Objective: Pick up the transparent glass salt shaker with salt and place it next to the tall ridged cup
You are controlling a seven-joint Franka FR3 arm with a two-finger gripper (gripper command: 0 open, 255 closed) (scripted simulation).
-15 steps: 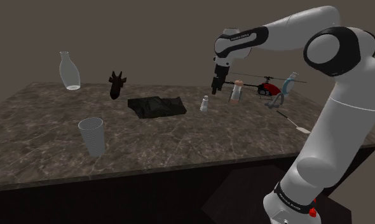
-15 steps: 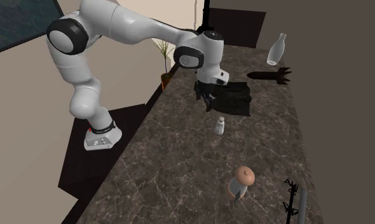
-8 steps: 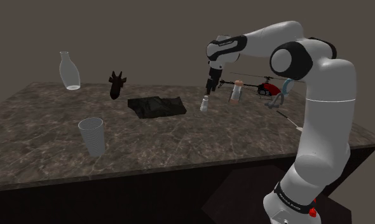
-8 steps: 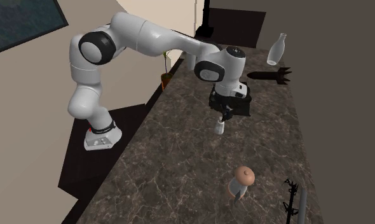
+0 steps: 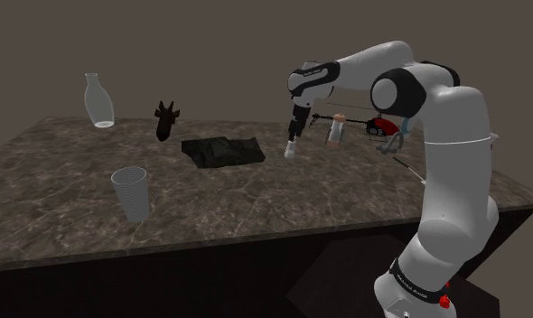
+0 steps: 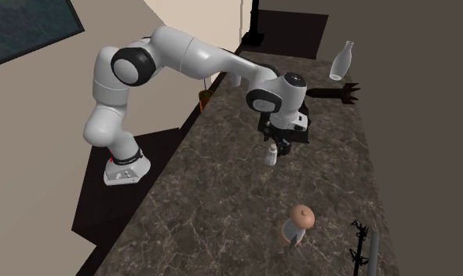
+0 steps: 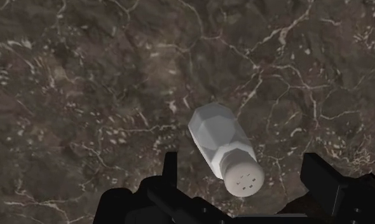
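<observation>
The fingers (image 7: 326, 181) stand wide apart astride the upright salt shaker (image 7: 225, 153) — apparently not touching it — so closing would clasp it.

No words or numbers readable, faint white marks on the dark band (image 5: 417, 287) at the arm's foot, too small to read

The jaws hang just over the salt shaker (image 6: 271, 155) on the marbled table (image 6: 214, 227).
</observation>
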